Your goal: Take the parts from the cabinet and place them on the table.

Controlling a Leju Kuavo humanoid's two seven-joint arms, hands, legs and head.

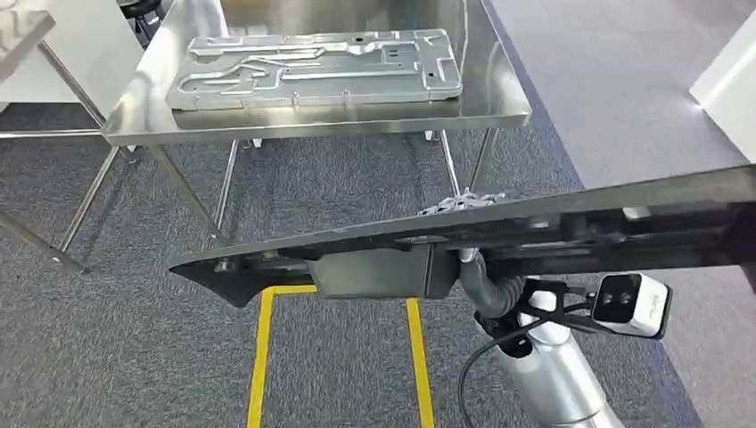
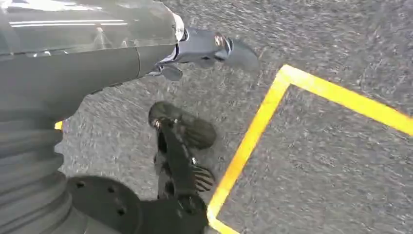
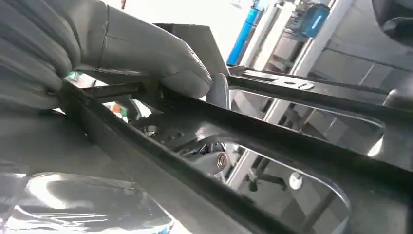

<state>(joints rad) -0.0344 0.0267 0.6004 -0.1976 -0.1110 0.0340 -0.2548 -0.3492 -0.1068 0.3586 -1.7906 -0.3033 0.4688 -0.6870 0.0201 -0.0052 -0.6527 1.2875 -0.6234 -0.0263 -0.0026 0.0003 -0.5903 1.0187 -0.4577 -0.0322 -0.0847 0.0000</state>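
A long dark flat metal part [image 1: 624, 209] stretches across the foreground of the head view, tilted up to the right. My right hand [image 1: 465, 207] grips it from below near its middle, fingers hooked over the far edge. Up close, the right wrist view has my thumb [image 3: 160, 56] pressing on the part's dark frame [image 3: 272, 141]. A silver ribbed part [image 1: 316, 67] lies flat on the steel table [image 1: 499, 100] ahead. My left hand [image 2: 204, 48] hangs over the carpet, thumb out, holding nothing.
Yellow tape lines [image 1: 263, 357] mark the grey carpet below the held part. A second steel table [image 1: 18, 36] stands at the far left and a white panel [image 1: 727, 80] at the right. The carried part spans most of the width between them.
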